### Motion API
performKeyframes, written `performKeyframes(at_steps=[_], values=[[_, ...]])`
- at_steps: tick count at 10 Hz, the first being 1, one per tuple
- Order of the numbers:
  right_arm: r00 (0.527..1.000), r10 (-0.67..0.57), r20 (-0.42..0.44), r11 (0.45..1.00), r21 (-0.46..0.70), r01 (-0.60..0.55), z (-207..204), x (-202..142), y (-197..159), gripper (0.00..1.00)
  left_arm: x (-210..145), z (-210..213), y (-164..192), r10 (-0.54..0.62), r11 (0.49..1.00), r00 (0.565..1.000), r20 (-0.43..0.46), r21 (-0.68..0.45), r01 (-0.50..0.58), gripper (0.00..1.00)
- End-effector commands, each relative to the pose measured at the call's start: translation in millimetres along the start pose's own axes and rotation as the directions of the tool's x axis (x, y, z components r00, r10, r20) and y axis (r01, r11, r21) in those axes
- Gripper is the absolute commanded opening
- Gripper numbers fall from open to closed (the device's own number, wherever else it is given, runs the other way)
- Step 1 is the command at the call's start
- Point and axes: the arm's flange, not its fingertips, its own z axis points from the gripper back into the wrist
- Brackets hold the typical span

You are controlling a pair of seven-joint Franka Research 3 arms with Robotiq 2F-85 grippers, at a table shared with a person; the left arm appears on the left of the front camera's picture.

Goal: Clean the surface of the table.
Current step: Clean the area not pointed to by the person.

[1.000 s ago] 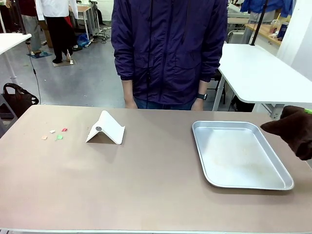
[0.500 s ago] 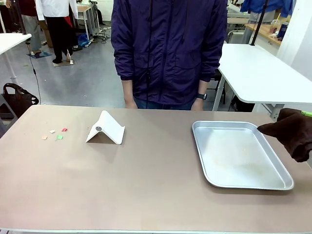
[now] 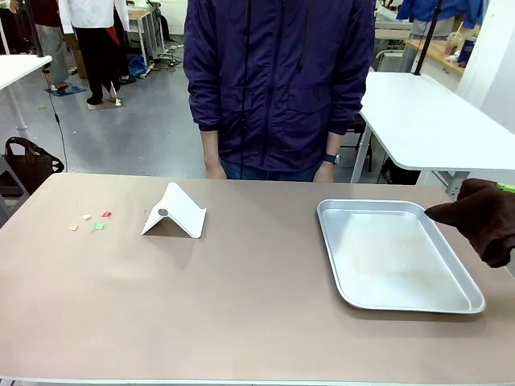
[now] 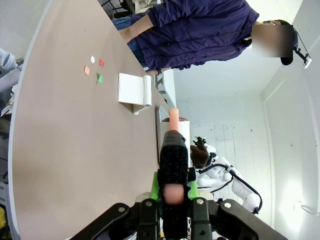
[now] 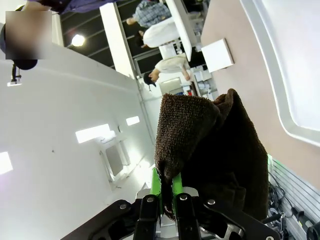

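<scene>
Big taupe table (image 3: 257, 322) takes up pretty much the whole lower half of the front view, running edge to edge.

Near its left edge, toward the far side, there's a little cluster of paper scraps (image 3: 97, 226) in red, green, orange and white. Just to the right of those, a bit apart, sits a white folded stand (image 3: 181, 211), propped up like a small tent. The middle of the tabletop is bare. A person in a dark purple jacket (image 3: 278, 80) stands at the far edge, arms down at the sides.

The right part of the tabletop has a shallow silver tray (image 3: 386, 257), lying flat and reaching close to the right edge. At that right edge, just beside the tray's far right corner, a brown cloth (image 3: 483, 221) hangs in from the side. I can't tell whether it touches the tray.

Grippers: in its own wrist view the left gripper (image 4: 173, 190) has its fingers pressed in on the peach-coloured handle of a lint roller with a black grip – the roller points out over the tabletop, toward the stand and scraps. The right gripper (image 5: 166, 192) is pinching a fold of the brown cloth between its green pads, and the rest of the fabric bunches up in front of the fingers.
</scene>
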Motion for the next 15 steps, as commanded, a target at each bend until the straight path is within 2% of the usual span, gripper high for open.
performKeyframes(at_steps=[1,5,6,7,8,9,10,11,12,13,15], values=[[1.000,0.013,0.012,1.000,0.014,-0.013,-3,1,3,0.09,-2,0,-4,-0.007,1.000,1.000,-0.011,0.002,0.007,0.00],[1.000,0.013,0.012,1.000,0.014,-0.013,-3,1,3,0.09,-2,0,-4,-0.007,1.000,1.000,-0.011,0.002,0.007,0.00],[1.000,0.013,0.012,1.000,0.014,-0.013,-3,1,3,0.09,0,0,0,0.000,1.000,1.000,0.000,0.000,0.000,0.22],[1.000,0.013,0.012,1.000,0.014,-0.013,-3,1,3,0.09,-7,-15,-10,-0.067,0.987,0.998,0.003,0.144,0.066,0.22],[1.000,0.013,0.012,1.000,0.014,-0.013,-3,1,3,0.09,-8,-27,-19,-0.069,0.974,0.997,-0.046,0.215,0.077,0.22],[1.000,0.013,0.012,1.000,0.014,-0.013,-3,1,3,0.09,-2,-38,-24,-0.103,0.947,0.994,-0.023,0.304,0.105,0.22],[1.000,0.013,0.012,1.000,0.014,-0.013,-3,1,3,0.09,4,-50,-28,-0.101,0.932,0.994,-0.043,0.346,0.110,0.22],[1.000,0.013,0.012,1.000,0.014,-0.013,-3,1,3,0.09,12,-64,-30,-0.108,0.917,0.994,-0.028,0.383,0.110,0.22],[1.000,0.013,0.012,1.000,0.014,-0.013,-3,1,3,0.09,18,-74,-31,-0.116,0.903,0.993,0.001,0.417,0.105,0.22],[1.000,0.013,0.012,1.000,0.014,-0.013,-3,1,3,0.09,27,-89,-30,-0.117,0.877,0.991,0.071,0.476,0.070,0.22],[1.000,0.013,0.012,1.000,0.014,-0.013,-3,1,3,0.09,39,-115,-36,-0.160,0.857,0.978,0.134,0.511,0.070,0.22]])
